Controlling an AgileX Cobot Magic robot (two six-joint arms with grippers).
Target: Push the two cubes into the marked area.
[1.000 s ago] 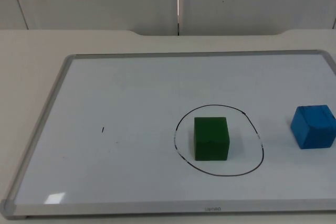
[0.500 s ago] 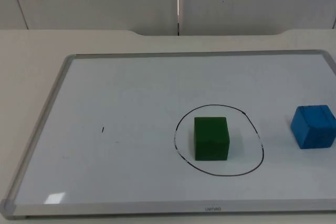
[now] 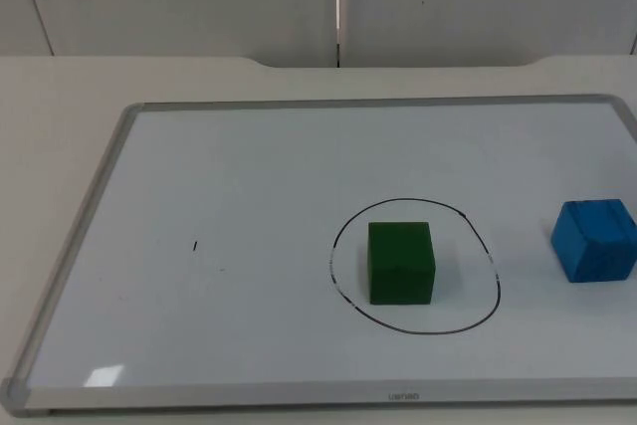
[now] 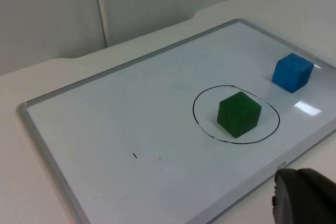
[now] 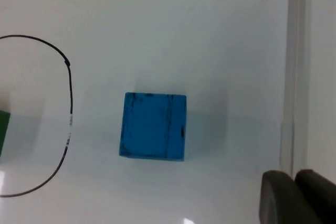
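Matte green cube [image 3: 401, 262] sits inside the hand-drawn ring [image 3: 493, 276]; scuffed blue cube [image 3: 595, 239] lies outside (glossy whiteboard [image 3: 249, 176]). Right claw [image 5: 294, 195] clenched; left claw [image 4: 304, 198]: clenched too.

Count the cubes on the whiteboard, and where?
2. The green cube sits inside the drawn circle on the whiteboard. The blue cube sits outside the circle, near the board's right edge. Nothing seems hidden.

Whiteboard [image 3: 249, 186] lying flat on the worktop [image 3: 60, 97], drawn circle [image 3: 493, 276] right of the board's middle, one cube [image 3: 401, 262] inside it, second cube [image 3: 595, 240] outside, near the board's right edge
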